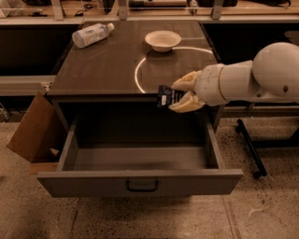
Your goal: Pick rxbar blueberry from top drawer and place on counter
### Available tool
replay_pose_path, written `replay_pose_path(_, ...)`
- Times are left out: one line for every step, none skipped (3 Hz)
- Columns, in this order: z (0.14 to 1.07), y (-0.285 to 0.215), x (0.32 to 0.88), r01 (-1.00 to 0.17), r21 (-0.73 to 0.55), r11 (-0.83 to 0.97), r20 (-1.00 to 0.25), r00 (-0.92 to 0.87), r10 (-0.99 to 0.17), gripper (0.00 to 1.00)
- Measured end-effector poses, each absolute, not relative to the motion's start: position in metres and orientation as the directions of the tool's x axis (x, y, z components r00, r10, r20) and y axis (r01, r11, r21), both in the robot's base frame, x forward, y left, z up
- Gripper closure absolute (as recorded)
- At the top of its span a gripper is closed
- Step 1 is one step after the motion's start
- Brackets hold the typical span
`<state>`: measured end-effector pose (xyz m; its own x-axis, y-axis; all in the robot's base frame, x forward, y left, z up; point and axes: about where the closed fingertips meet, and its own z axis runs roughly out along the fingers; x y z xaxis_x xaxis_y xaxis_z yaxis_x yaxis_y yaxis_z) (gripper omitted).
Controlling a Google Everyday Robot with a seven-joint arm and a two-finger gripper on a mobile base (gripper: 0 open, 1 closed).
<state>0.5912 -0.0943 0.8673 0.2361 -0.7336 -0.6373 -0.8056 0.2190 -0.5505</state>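
A speckled beige terrazzo floor (261, 214) fills the view from four to eight o'clock under warm, dim light. At nine o'clock a brown cardboard box (28, 128) stands on it with one flap open. At four o'clock a thin black metal leg (250, 147) slants across the floor. Dark shelving bays with pale metal uprights (58, 8) run along twelve o'clock

The gripper (176, 95), smooth cream plastic, pinches the snack bar (164, 96) in its glossy dark wrapper at the front edge of the counter (98, 65), which is glossy, faintly wood-grained. The drawer (84, 181) looks matt grey, and its handle (141, 186) is dark metal.
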Motion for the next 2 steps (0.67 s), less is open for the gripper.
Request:
replay_pose_path(0.896,-0.095,0.631,-0.769,-0.593,0.239,-0.636,0.266,-0.724,1.0)
replay_pose_path(0.924,-0.094,0.677,-0.738,-0.618,0.272,-0.648,0.281,-0.708,1.0)
